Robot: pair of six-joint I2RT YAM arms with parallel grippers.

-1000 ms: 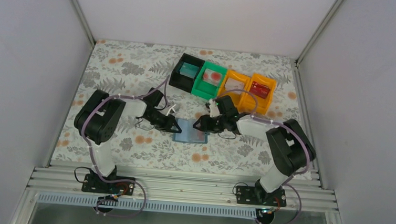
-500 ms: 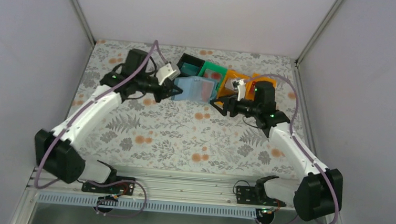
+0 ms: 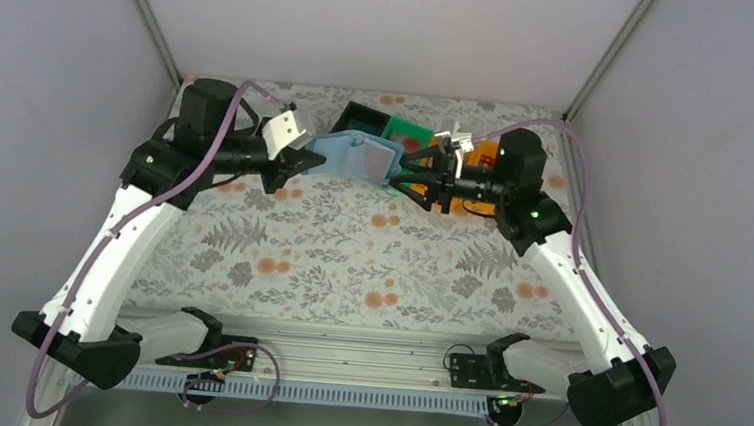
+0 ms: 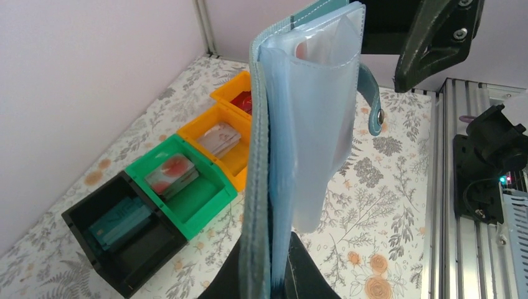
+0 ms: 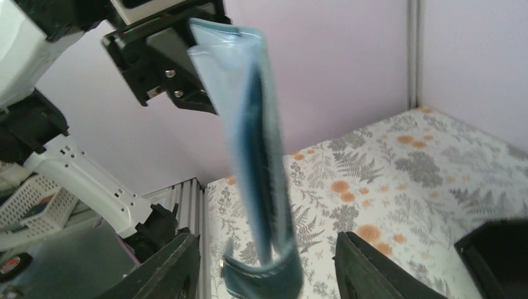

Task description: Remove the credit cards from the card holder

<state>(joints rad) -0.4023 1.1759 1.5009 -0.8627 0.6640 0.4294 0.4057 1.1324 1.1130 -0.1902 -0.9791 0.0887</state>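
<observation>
The blue-teal card holder [image 3: 357, 158] hangs in the air above the back of the table, in front of the bins. My left gripper [image 3: 305, 161] is shut on its left edge, seen edge-on in the left wrist view [image 4: 299, 124]. My right gripper [image 3: 403, 175] is open, its fingers apart on either side of the holder's strap end [image 5: 264, 277] without touching. A reddish shape shows through a clear pocket [image 4: 305, 47]. Credit cards lie in the bins: a teal one [image 4: 118, 221], a pale one with red marks [image 4: 171, 175], another pale one [image 4: 218, 137], a red one [image 4: 244, 101].
Four bins stand in a row at the back: black [image 3: 351, 121], green [image 3: 410, 135] and two orange [image 4: 233, 162], the orange ones largely hidden by my right arm in the top view. The floral tablecloth [image 3: 350, 261] lies below. Grey walls close in the sides.
Both arms have risen and swung toward the back. My left gripper has lifted the card holder off the table, and my right gripper has come to its other end with jaws open.
</observation>
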